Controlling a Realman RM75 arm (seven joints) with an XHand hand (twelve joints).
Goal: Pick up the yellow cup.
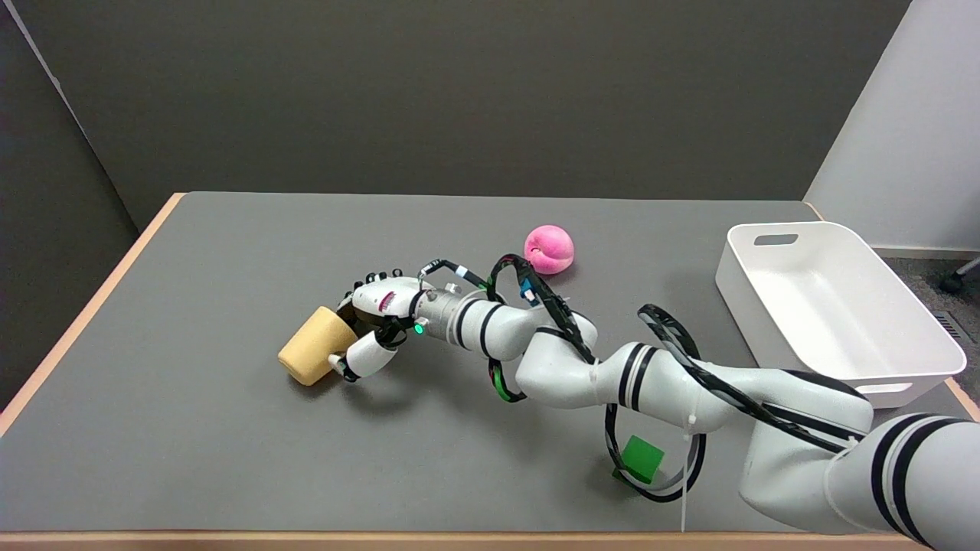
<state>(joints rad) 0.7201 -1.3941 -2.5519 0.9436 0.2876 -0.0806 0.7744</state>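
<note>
The squat yellow matte cup (315,345) lies tipped on its side on the grey table top (230,459), left of centre, with one round end turned toward the near left. That end shows no hollow, so I judge it to be the base and the mouth to face my palm, though the mouth itself is hidden. My right black-and-white hand (373,325) meets the cup's right end: my fingers (375,277) arch over its upper far edge and my thumb (366,357) lies by its lower near side. The cup sits between them, so I read this as a hand still half open around it, not yet a lift, since the cup's underside appears to rest on the table. I approach it from the side because a lying cup offers its curved wall, and opposing thumb to fingers should keep it from rolling.

Behind my forearm, a pink rounded soft-looking peach (549,249) rests on the table, well apart from the cup. A small green cube (640,458) sits near the front edge, partly behind my arm's black cables. At far right stands a white rectangular plastic bin (911,367) with a handle slot in its far wall; nothing is visible inside it.
</note>
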